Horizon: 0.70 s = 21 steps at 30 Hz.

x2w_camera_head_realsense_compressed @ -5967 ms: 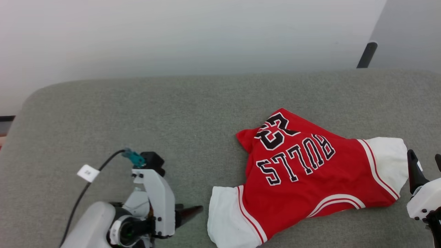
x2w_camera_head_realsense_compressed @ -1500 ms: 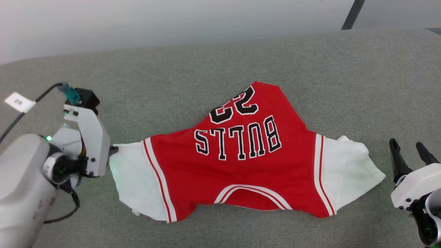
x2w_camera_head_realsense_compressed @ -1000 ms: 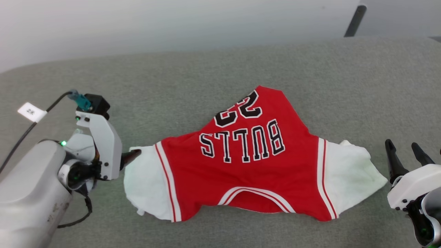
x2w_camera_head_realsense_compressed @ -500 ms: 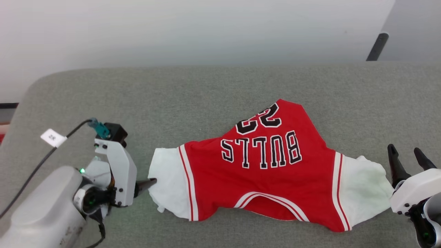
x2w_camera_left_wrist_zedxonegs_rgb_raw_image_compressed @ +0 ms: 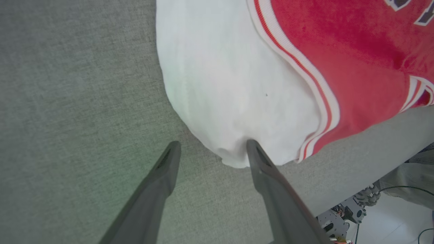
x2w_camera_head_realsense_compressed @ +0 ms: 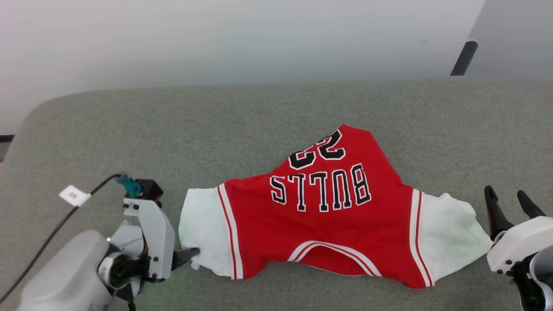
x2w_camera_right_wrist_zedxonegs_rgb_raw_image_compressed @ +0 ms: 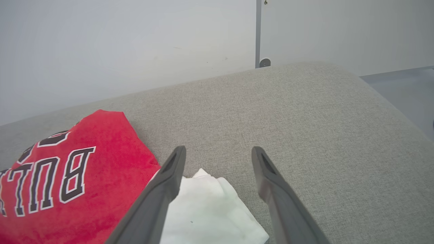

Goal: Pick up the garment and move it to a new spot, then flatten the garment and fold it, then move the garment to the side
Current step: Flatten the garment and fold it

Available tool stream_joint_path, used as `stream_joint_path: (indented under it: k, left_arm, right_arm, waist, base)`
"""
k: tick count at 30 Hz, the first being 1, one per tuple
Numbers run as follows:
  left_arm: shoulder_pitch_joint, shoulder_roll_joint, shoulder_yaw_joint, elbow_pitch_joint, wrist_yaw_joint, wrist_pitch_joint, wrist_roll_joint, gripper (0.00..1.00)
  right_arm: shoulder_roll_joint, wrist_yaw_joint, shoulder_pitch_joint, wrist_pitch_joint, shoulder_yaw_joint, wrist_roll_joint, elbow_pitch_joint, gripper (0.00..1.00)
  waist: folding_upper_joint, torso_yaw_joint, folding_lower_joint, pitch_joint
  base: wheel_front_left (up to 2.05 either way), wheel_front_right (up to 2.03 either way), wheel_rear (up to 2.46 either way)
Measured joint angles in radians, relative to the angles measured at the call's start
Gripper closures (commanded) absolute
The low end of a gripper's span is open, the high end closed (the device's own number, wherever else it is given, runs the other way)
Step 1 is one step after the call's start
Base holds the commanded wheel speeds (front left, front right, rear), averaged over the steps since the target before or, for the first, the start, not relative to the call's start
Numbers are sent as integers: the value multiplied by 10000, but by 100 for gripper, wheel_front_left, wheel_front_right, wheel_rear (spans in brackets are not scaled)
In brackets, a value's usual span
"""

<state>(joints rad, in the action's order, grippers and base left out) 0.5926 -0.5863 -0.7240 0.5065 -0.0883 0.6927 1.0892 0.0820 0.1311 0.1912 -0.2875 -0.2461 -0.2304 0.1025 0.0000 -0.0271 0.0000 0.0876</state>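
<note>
- While I watch from the head camera, a grey padded surface (x2w_camera_head_realsense_compressed: 129,129) runs across the view, with a pale wall (x2w_camera_head_realsense_compressed: 216,39) and a dark pole (x2w_camera_head_realsense_compressed: 463,58) behind it; a white-tagged cable (x2w_camera_head_realsense_compressed: 74,195) trails off my left wrist, on the side away from the cloth
- the garment (x2w_camera_head_realsense_compressed: 319,224) lies spread on the padding between my two claws, its lettering upside down to me and a white sleeve out to each side
- left gripper (x2w_camera_left_wrist_zedxonegs_rgb_raw_image_compressed: 212,145): released and holding nothing, one fingertip hovering above the lower corner of the near sleeve, the other over bare padding
- right gripper (x2w_camera_head_realsense_compressed: 504,192): released and empty, just beside the outer edge of the other sleeve
- my left arm sits low, its fingers pointing mostly down, tilted toward the cloth; my right wrist points its fingers away from me
</note>
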Motion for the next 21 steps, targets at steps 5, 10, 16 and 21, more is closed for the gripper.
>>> stream_joint_path:
  k: [5, 10, 16, 21]
  left_arm:
    - [-57, 67, -36, 456, -69, -282, -84, 0]
    - [82, 192, 27, 1099, -188, -640, -69, 0]
    - [403, 368, 100, 1785, -311, -876, 38, 0]
    - [589, 508, 52, 2322, -370, -857, 201, 0]
  right_arm:
    - [-21, 0, -5, 0, 46, -2, -23, 0]
    - [-21, 0, -4, -15, 98, -2, -46, 0]
    - [-15, 0, 1, -33, 151, -2, -81, 0]
    - [-15, 0, 11, -67, 171, -2, -121, 0]
  waist:
    - [0, -144, 0, 68]
    - [0, -275, 0, 189]
    - [0, -439, -1, 334]
    - [0, -537, 0, 501]
  base:
    - [0, 0, 0]
    - [0, 0, 0]
    - [0, 0, 0]
    - [0, 0, 0]
